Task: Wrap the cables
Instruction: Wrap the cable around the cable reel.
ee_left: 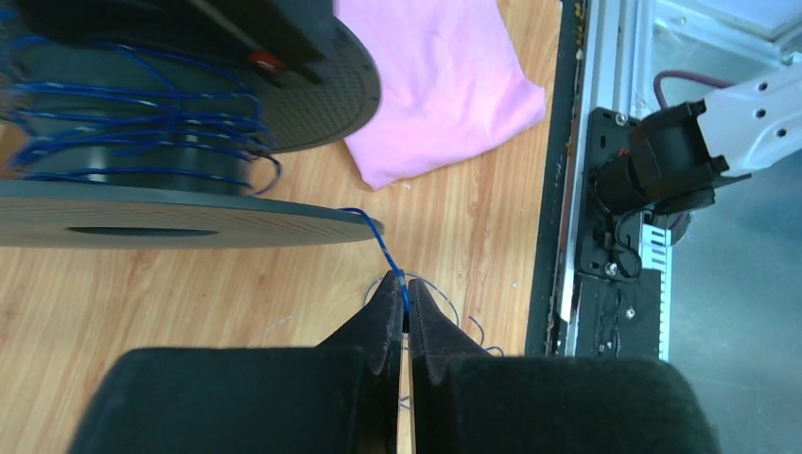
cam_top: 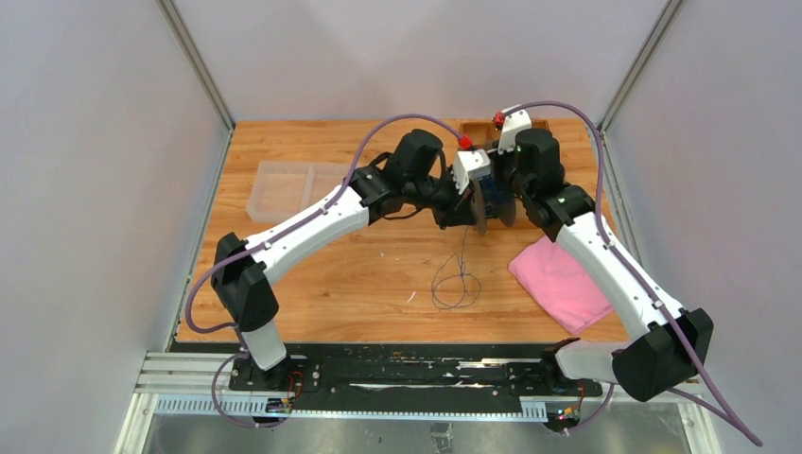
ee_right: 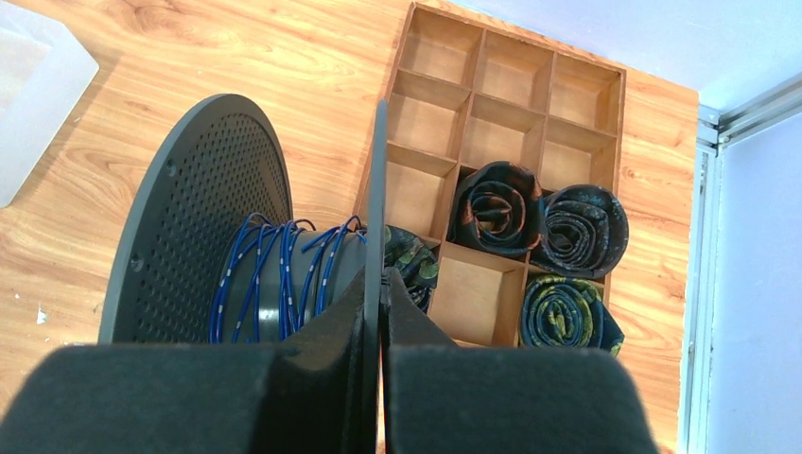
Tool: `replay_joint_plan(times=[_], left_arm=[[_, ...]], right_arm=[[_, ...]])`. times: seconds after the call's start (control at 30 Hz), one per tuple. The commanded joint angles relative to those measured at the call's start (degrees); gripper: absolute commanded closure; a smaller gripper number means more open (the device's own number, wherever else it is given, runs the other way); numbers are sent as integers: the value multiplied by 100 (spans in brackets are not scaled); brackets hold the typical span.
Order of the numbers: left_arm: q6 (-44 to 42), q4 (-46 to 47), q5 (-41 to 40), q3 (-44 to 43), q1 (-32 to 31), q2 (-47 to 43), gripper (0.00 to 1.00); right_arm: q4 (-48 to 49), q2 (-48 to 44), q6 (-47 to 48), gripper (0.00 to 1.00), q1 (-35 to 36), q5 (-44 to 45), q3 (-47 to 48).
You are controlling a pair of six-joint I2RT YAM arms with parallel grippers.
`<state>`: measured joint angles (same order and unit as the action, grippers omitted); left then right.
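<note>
The cable is a thin blue wire, partly wound on a dark grey spool (cam_top: 487,203). Its windings (ee_right: 284,274) lie around the core between the two flanges. From the near flange (ee_left: 142,222) a taut strand (ee_left: 383,248) runs to my left gripper (ee_left: 405,301), which is shut on it at the fingertips. The rest of the cable (cam_top: 463,251) hangs to the table and ends in a loose loop. My right gripper (ee_right: 381,284) is shut on the thin edge of the spool's flange (ee_right: 380,189) and holds the spool above the table.
A pink cloth (cam_top: 560,282) lies right of the loose loop. A wooden compartment box (ee_right: 492,95) with rolled patterned ties stands at the back right, behind the spool. A clear plastic tray (cam_top: 288,189) sits at the back left.
</note>
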<state>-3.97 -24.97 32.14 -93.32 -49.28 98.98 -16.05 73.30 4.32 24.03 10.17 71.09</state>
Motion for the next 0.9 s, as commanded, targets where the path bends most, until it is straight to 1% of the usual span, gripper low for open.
replay_joint_plan(times=[0.0, 0.1, 0.37, 0.67, 0.87], left_arm=[[201, -208, 330, -446, 246, 8, 97], [236, -118, 227, -470, 344, -5, 97], [301, -192, 48, -647, 667, 62, 99], [231, -377, 100, -668, 1014, 52, 97], [208, -457, 200, -547, 1266, 9, 96]], right_arm=[[409, -223, 339, 99, 37, -95, -264], [408, -290, 323, 99, 39, -414, -429], [353, -382, 514, 99, 40, -748, -552], [413, -615, 1129, 99, 40, -1482, -786], [210, -756, 1430, 100, 42, -1918, -699]])
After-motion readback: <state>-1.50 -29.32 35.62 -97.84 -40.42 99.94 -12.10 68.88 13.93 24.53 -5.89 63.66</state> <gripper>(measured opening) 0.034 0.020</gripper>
